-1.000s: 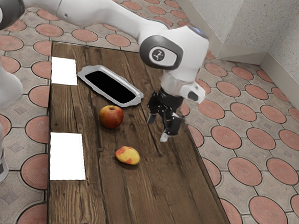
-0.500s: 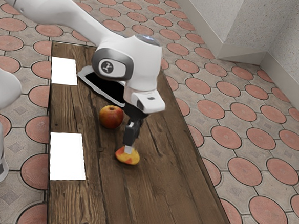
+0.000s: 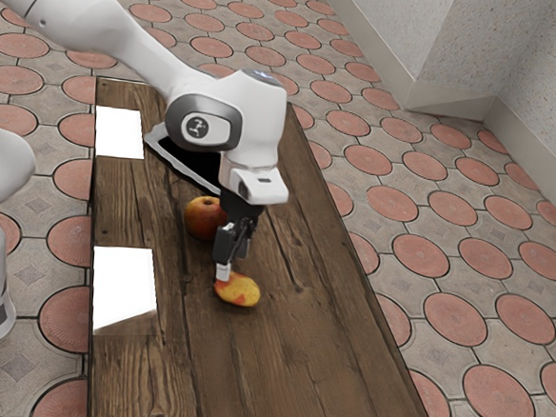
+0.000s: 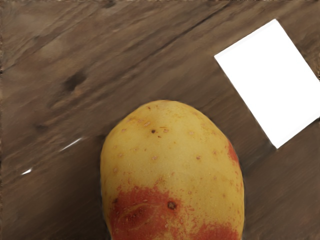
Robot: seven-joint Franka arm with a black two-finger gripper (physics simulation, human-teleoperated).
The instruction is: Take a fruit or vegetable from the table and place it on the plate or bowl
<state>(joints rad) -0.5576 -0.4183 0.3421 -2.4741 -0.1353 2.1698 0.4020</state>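
A yellow and red mango (image 3: 240,290) lies on the dark wooden table (image 3: 296,362), and it looms large right under my hand in the wrist view (image 4: 172,180). My gripper (image 3: 224,275) hangs low over the mango's end nearest the apple, open, its tips at the fruit's level. A red apple (image 3: 203,218) sits just behind the gripper, toward the plate. The silver-rimmed black plate (image 3: 159,141) lies further back on the table, partly hidden by my arm.
Two white rectangular patches (image 3: 119,132) (image 3: 124,290) lie along the table's edge on the exterior view's left; one shows beside the mango in the wrist view (image 4: 272,80). Tiled floor surrounds the table, and bare wood stretches toward the near end.
My arm has swung from the table's right edge toward the exterior view's left and come down over the mango. In the last half second the hand shifted slightly left. The fruits have not moved.
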